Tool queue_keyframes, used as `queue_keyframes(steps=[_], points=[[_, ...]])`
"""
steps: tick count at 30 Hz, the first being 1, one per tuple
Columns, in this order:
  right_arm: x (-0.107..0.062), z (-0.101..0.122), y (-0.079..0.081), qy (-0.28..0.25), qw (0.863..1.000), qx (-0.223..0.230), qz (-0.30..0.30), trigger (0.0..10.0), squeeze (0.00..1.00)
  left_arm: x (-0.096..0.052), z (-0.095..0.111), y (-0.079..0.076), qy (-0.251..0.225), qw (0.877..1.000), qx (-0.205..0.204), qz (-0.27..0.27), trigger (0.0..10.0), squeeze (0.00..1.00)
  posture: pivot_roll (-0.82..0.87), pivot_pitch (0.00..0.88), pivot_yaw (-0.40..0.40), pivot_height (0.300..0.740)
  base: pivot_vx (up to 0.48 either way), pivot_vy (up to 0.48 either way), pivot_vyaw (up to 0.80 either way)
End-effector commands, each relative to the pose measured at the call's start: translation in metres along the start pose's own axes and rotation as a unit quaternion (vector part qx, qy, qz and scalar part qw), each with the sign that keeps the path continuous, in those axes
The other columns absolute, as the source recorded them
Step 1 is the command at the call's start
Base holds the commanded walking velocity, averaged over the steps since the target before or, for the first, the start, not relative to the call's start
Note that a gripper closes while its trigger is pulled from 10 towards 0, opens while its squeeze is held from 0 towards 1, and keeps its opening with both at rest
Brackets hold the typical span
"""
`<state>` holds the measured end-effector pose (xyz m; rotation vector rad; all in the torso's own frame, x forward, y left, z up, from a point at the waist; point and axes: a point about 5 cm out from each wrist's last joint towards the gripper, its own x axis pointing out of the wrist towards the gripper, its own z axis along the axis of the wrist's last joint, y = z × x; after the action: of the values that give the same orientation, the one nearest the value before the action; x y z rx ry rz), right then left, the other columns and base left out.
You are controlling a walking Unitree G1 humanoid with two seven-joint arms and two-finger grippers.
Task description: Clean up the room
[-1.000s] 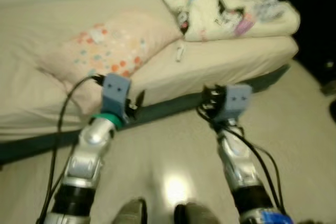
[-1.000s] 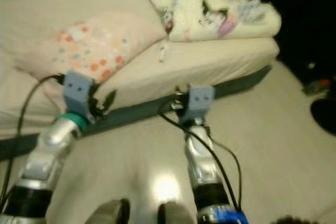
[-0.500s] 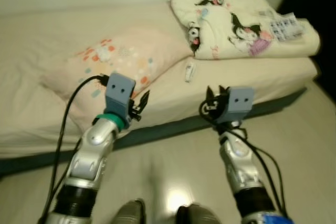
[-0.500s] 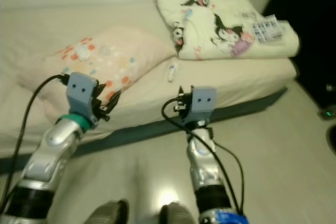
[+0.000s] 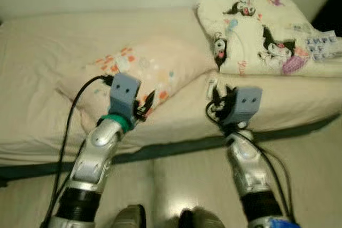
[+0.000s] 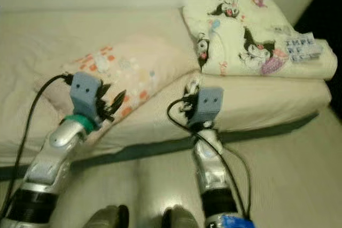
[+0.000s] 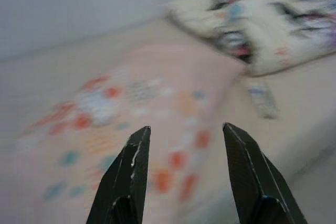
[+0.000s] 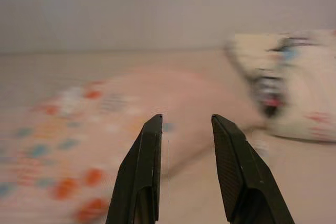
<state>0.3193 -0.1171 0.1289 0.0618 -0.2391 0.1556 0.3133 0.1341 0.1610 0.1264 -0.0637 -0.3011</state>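
A pale pink pillow (image 5: 144,68) with coloured dots lies askew on the beige bed (image 5: 48,52). To its right sits a folded cream blanket (image 5: 262,36) with cartoon prints. A small white remote-like object (image 5: 212,85) lies on the sheet between them. My left gripper (image 7: 185,129) is held up before the pillow's near edge, open and empty. My right gripper (image 8: 185,120) is raised in front of the mattress edge, near the small white object, also open with nothing in it.
The bed's dark base (image 5: 176,145) runs along the pale glossy floor (image 5: 176,185). My two feet (image 5: 160,218) stand just short of it. A dark area (image 6: 331,20) lies beyond the bed's right end.
The whole picture has shifted: the camera has turned and come closer to the bed, which now sits lower and nearer. Both grippers stay raised and open.
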Motion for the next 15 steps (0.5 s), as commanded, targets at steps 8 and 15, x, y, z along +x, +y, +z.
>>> queue_keyframes(steps=[8,15], points=[[-0.0046,-0.0018,-0.0033,0.004,1.000,0.015,0.008,10.0,0.00,-0.0008,-0.0063,-0.0050,0.011,1.000,-0.006,-0.006,10.0,0.00,0.00,0.122,0.034,0.740,0.349,0.000,0.09],[-0.0050,-0.0008,-0.0011,0.000,1.000,0.021,0.012,10.0,0.00,-0.0003,-0.0062,-0.0051,0.012,1.000,-0.006,-0.007,10.0,0.00,-0.01,0.125,0.034,0.740,0.347,0.000,0.20]])
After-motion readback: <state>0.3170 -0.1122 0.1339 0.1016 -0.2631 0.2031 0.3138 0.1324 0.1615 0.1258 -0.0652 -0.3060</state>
